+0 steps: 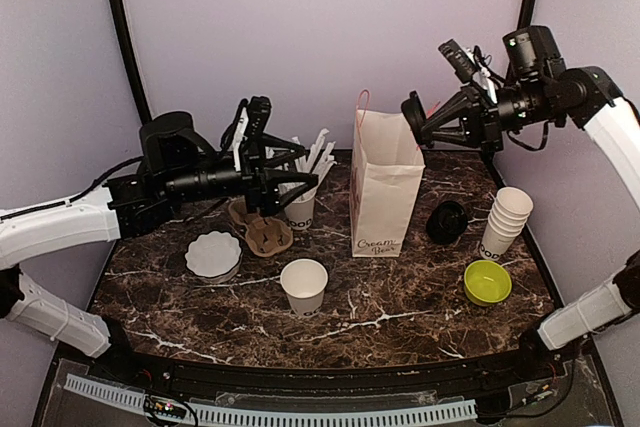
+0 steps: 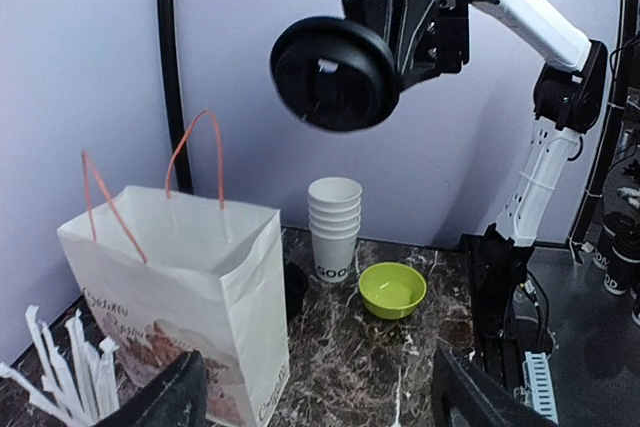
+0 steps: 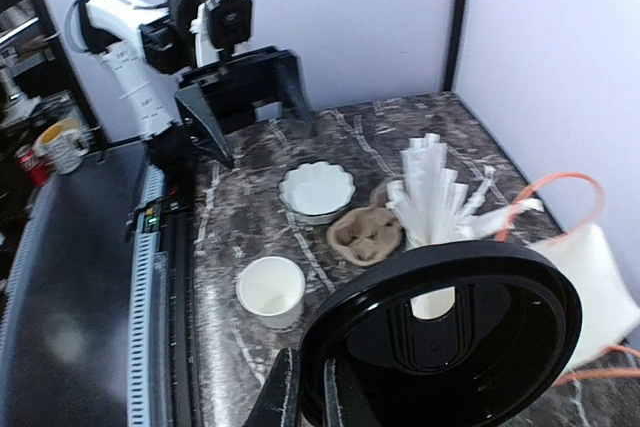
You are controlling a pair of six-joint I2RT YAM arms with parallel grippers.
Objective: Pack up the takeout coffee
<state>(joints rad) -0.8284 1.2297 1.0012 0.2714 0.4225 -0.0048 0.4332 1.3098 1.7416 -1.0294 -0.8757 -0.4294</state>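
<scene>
The right gripper [image 1: 424,119] is closed on the rim of a black lid [image 2: 335,72] and holds it in the air. The lid stands on edge. Its hollow underside faces back toward the wrist, and its top face points away from the fingers, so the axis of the disc runs nearly level and tips slightly down. The right arm reaches in high from the side with its forearm roughly horizontal.

Just below and ahead of the lid is the open mouth of a white paper bag [image 1: 385,187] with orange handles. Under the forearm are a second black round piece [image 1: 447,220], a stack of lidless cups [image 1: 505,219] and a green bowl [image 1: 487,282].

The left gripper [image 2: 320,357] has its jaws spread wide with nothing between them, and its arm is stretched out level. Right beneath its fingers are a cup of wrapped straws [image 1: 300,202] and a cardboard carrier [image 1: 262,231]. Lower, toward the arm bases, a single lidless white cup [image 1: 303,285] stands upright on the marble table [image 1: 400,322], with a white scalloped dish [image 1: 213,254] beside it.
</scene>
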